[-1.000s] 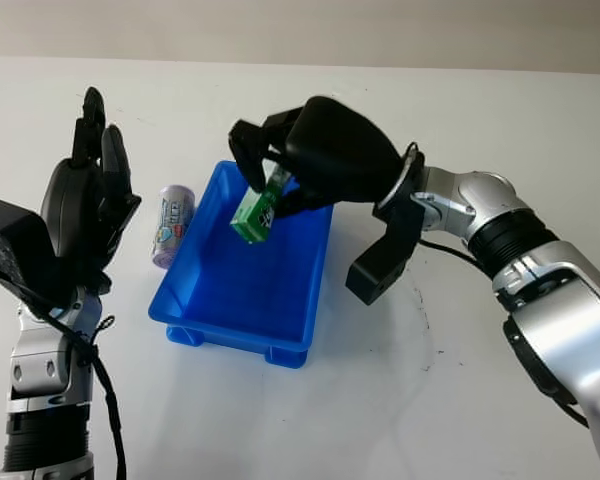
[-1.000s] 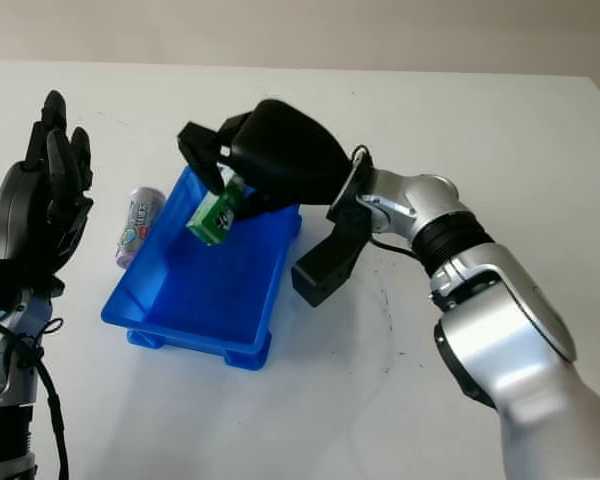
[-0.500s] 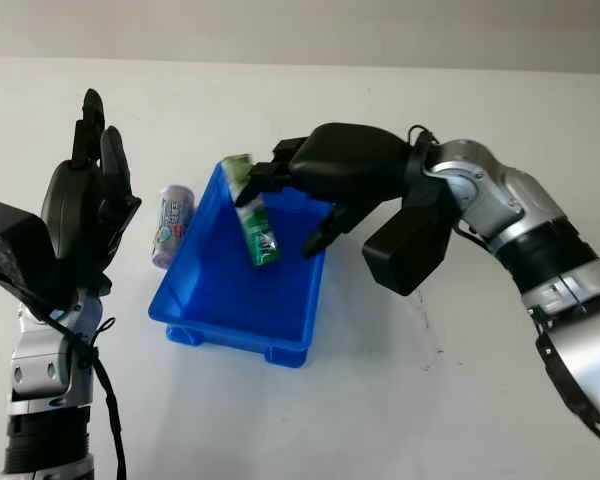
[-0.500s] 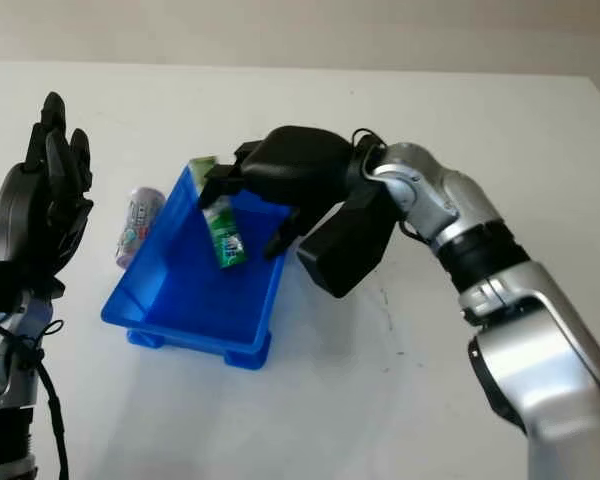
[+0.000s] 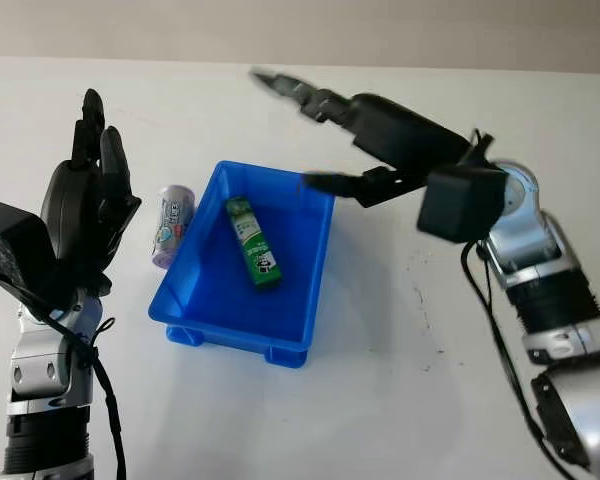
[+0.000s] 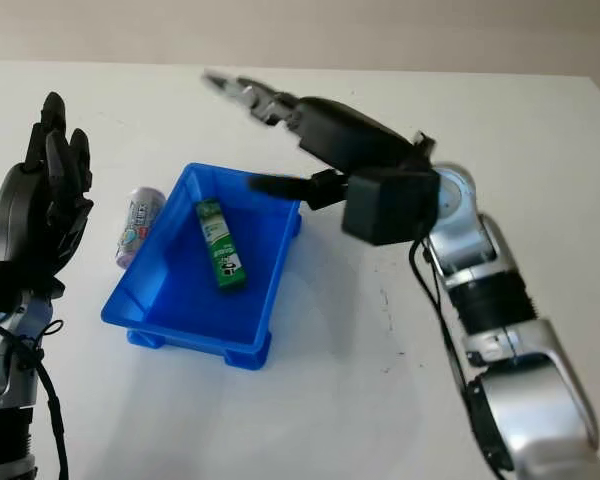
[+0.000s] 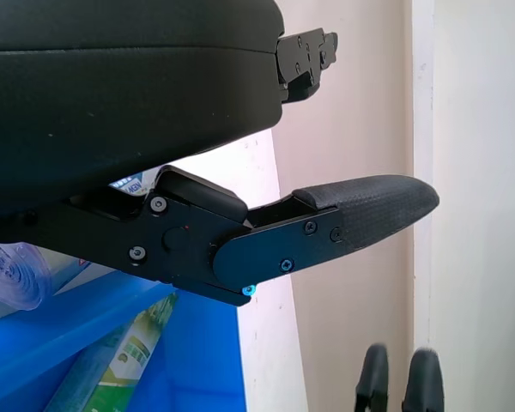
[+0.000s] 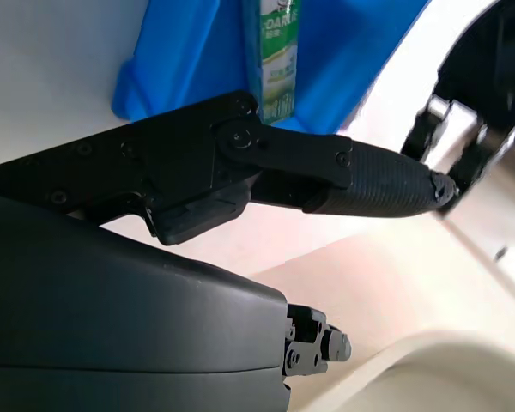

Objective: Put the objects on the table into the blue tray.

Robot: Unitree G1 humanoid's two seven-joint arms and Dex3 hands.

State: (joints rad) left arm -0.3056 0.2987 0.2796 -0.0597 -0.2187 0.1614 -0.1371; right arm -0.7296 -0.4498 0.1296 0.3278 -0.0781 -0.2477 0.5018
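While the green rectangular carton [image 5: 253, 241] lies flat inside the blue plastic tray [image 5: 195, 305], the right hand [image 5: 355, 130] hangs open above the tray's far right corner, holding nothing. Left of the tray, the left hand [image 5: 85, 205] is raised and open, near a small pale roll of plastic bags lying on the white table [image 5: 400, 400].

Black 3-finger hands [image 5: 380, 135], silver arm segs w/ black joints, cables, small screws.
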